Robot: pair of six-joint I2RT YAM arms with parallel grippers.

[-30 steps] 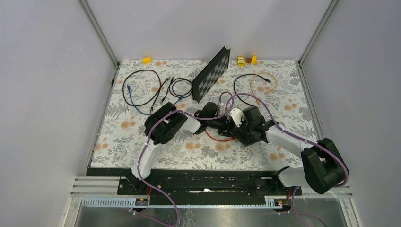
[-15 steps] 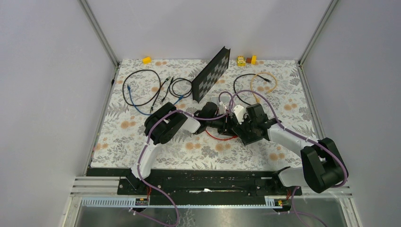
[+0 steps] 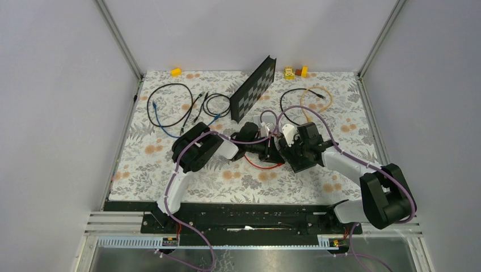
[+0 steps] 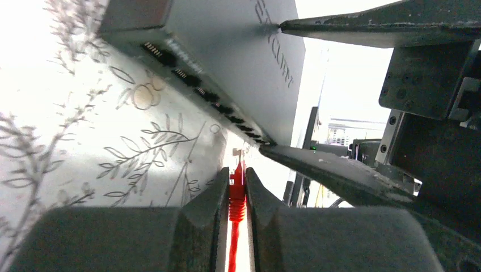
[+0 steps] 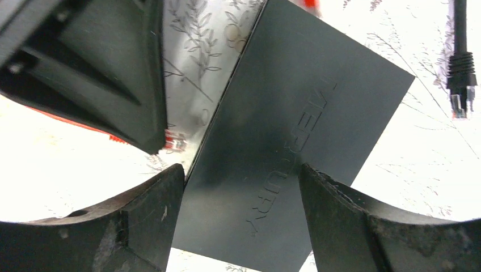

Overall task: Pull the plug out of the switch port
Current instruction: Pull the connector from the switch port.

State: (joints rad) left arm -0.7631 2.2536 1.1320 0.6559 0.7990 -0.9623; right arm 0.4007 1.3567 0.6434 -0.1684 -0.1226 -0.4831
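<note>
On the flowered table (image 3: 142, 170), the switch (image 5: 283, 130) lay flat near the middle, between the two arms. The right gripper (image 5: 241, 169) stood wide over it, with one finger at the socket edge and the other at the top face, and we took that for a bracing hold. The left gripper (image 4: 237, 173) was nearly closed, pinching the red cable (image 3: 264, 166) just behind its plug (image 5: 176, 141). In the right wrist view the plug's clear tip sat just beside the socket edge of the switch, with a sliver of tablecloth showing between them. The ports (image 4: 187, 76) we could see along that edge looked empty. We judged the pull essentially done, with only drawing the plug well clear and letting go left.
</note>
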